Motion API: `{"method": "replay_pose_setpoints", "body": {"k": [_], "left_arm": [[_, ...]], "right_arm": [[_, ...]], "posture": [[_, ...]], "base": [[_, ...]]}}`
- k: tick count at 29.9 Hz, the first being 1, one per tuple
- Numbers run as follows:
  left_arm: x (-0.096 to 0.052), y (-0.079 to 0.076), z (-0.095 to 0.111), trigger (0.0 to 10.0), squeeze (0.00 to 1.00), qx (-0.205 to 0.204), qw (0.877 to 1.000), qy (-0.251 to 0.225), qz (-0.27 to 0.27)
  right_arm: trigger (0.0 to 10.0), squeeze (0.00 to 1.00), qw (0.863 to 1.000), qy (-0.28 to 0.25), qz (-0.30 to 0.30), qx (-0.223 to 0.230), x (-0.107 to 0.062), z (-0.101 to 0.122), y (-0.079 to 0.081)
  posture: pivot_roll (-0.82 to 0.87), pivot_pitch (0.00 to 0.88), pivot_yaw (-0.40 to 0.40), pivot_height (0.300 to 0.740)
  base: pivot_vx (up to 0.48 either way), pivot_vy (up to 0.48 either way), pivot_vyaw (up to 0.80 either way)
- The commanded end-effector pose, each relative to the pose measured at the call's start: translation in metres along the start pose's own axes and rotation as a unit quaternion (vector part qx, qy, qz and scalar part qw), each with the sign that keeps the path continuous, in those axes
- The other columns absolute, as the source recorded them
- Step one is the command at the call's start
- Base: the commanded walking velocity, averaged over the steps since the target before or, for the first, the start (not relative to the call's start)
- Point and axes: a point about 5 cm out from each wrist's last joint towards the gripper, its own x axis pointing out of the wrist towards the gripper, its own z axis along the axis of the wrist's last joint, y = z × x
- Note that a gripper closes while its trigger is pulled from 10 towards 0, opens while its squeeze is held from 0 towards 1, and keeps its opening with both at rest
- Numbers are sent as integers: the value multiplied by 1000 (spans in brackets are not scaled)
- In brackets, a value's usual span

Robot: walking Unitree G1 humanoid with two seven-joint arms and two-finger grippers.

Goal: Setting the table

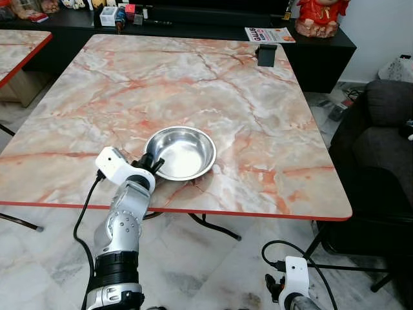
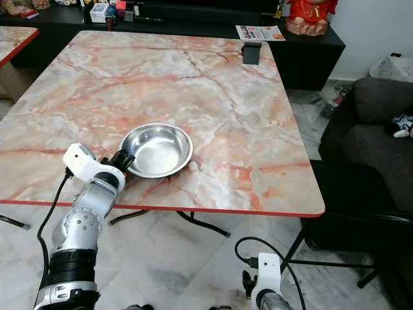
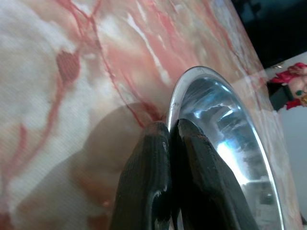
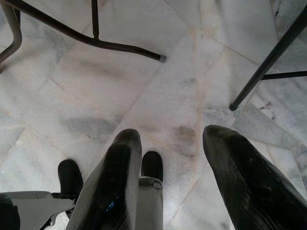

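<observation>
Left gripper (image 1: 155, 164): reaches up from the near left over the table's near edge, its two black fingers (image 3: 148, 187) pinched tight on the near-left rim of the steel bowl, one finger outside the rim and one inside.
Steel bowl (image 1: 184, 152): shallow, shiny, upright on the table, in the near half and a little left of centre; it has nothing in it.
Marble table (image 1: 271, 135): pink-and-white veined top with a red edge, black legs beneath.
Black holder (image 1: 266, 55): stands near the table's far right corner, well apart from the bowl.
Sideboard (image 1: 322, 48): dark, low, just beyond the table's far edge; small boxes at its left end, a printed leaflet (image 1: 269, 35) and a red figurine (image 1: 319, 16) to the right.
Right gripper (image 4: 170, 191): hangs low at the near right, below table height, fingers spread apart with nothing between them, pointing at the grey marble floor (image 4: 120, 96).
Sofa (image 1: 381, 142): dark grey, at the far right beside the table.
</observation>
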Motion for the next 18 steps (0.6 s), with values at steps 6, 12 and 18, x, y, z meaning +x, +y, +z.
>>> {"method": "replay_pose_setpoints", "body": {"k": [6, 12, 18], "left_arm": [[-7, 15, 5, 10000, 0, 13, 999, 0, 47], [-8, 14, 5, 10000, 1000, 19, 999, 6, 50], [-9, 14, 6, 10000, 1000, 21, 999, 4, 49]], "right_arm": [[10000, 0, 1000, 7, -1, -2, -1, -4, -2], [10000, 0, 1000, 6, 0, -1, -1, -3, -2], [10000, 0, 1000, 5, 3, -3, -1, -2, -1]], "posture": [[61, 146, -76, 740], [62, 145, -78, 740], [64, 143, -80, 740]], "base": [[0, 0, 0], [0, 0, 0], [0, 0, 0]]}}
